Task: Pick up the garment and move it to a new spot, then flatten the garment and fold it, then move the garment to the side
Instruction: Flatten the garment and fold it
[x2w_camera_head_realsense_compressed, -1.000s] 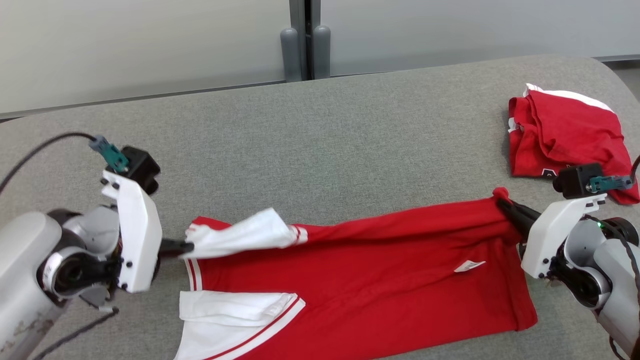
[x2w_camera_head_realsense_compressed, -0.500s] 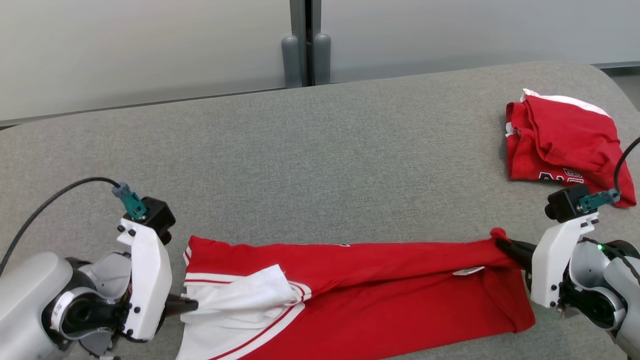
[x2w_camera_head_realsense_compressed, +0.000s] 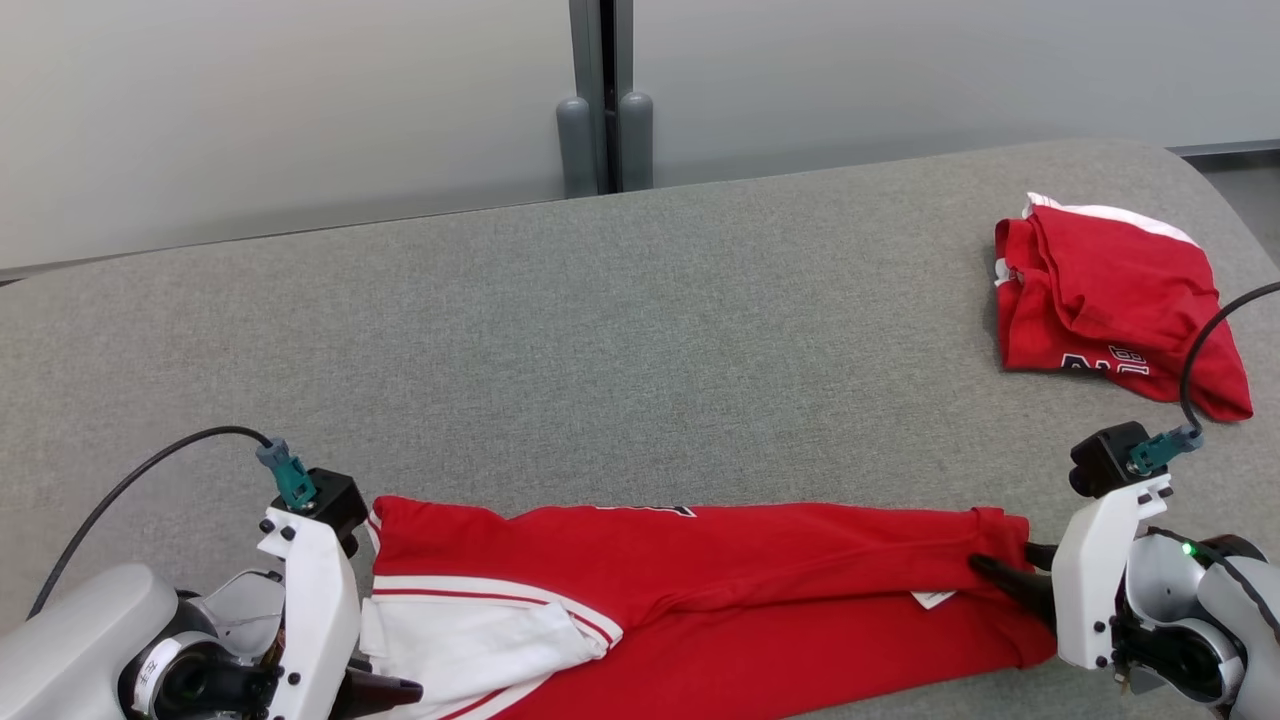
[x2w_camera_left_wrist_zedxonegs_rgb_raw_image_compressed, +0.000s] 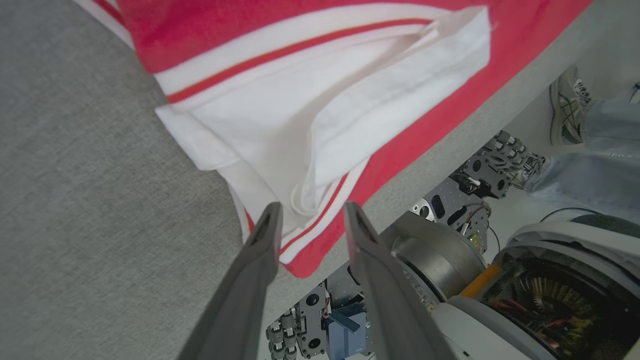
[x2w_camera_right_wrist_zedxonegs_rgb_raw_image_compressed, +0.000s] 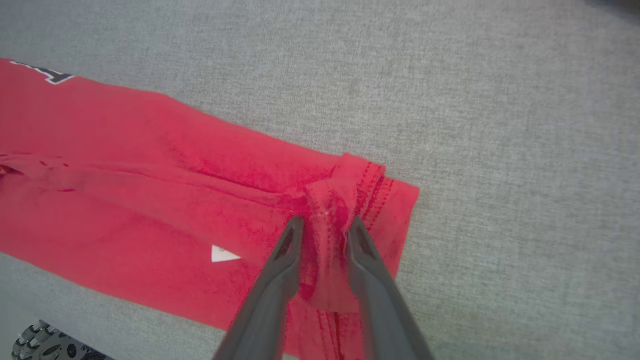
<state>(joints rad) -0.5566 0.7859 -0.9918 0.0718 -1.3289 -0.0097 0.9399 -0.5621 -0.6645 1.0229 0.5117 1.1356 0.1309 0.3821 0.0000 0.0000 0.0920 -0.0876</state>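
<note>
Both arms sit low in the bottom corners of the head view, wrists turned inward toward the garment (x2w_camera_head_realsense_compressed: 760, 590). It lies stretched in a long band along the lower part of the grey table (x2w_camera_head_realsense_compressed: 640, 330), and the frame's bottom edge cuts off its near edge. Left gripper (x2w_camera_left_wrist_zedxonegs_rgb_raw_image_compressed: 310, 212): fingers well apart, straddling the white sleeve hem, gripping nothing. Right gripper (x2w_camera_right_wrist_zedxonegs_rgb_raw_image_compressed: 324, 222): fingers parted more narrowly, with a pucker of red hem standing between them. Contact there is hard to judge.

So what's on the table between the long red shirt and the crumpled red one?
Nothing lies there: the head view shows a bare stretch of grey table between the long red shirt and the crumpled red one.
</note>
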